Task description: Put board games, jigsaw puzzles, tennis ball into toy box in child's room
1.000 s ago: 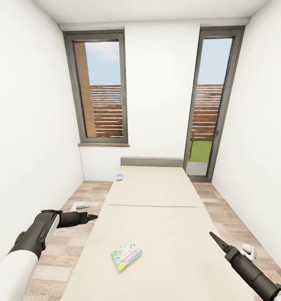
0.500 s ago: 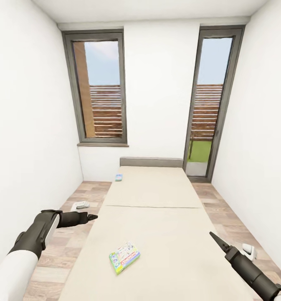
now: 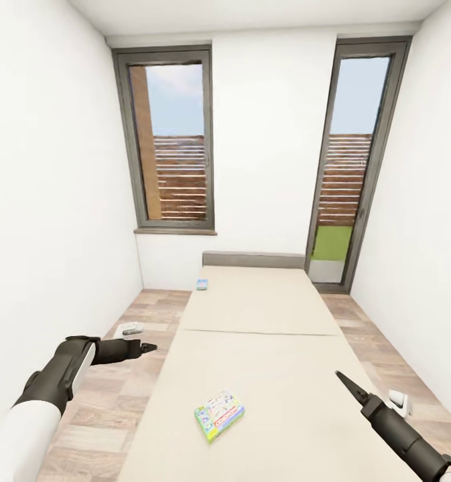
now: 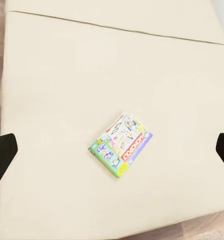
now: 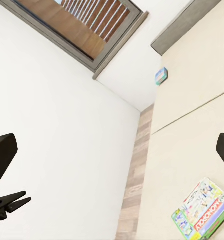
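Beige bed | Monopoly box lower centre, untouched | left gripper and right gripper — both spread wide, empty | approach squarely, grip box's short edges

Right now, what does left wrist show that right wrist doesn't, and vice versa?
Left wrist alone: the near edge of the bed with floor beyond it. Right wrist alone: the small blue game near the headboard, the window, the white wall, the left gripper. Both: the Monopoly box on the beige mattress, and the mattress seam.
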Available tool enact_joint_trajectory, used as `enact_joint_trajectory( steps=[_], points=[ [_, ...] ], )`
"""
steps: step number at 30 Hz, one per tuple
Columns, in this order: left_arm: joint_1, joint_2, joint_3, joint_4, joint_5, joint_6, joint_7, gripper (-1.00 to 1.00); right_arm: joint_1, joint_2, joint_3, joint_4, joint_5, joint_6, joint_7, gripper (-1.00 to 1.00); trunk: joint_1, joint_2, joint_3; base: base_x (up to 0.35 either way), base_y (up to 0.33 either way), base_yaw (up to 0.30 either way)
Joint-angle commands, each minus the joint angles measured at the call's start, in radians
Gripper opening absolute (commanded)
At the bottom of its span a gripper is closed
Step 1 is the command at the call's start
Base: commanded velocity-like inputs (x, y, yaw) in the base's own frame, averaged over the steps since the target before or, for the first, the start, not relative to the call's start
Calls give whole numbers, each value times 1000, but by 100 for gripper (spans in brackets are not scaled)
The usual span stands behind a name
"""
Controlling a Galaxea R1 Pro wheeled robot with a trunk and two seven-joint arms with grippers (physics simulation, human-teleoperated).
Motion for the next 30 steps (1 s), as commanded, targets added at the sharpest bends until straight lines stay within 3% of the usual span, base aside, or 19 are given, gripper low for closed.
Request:
enact_joint_trajectory(
  steps=[1,12,21,30],
  points=[
    [-1,-1,3,-1,-4,6,-6,100,0,0,-1,0,-5,8,1,100,1,-1,-1,159,42,4],
    [0,-1,3,-1,-4,5,-6,100,0,0,0,0,-6,4,0,100,1,-1,-1,102,187,-1],
    [-1,-1,3,-1,-4,5,-6,100,0,0,-2,5,-6,6,-1,100,1,-1,-1,5,179,-144],
    [-1,1,3,-1,-4,5,-6,100,-1,0,0,6,-5,6,-1,100,1,-1,-1,0,42,-10]
  ],
)
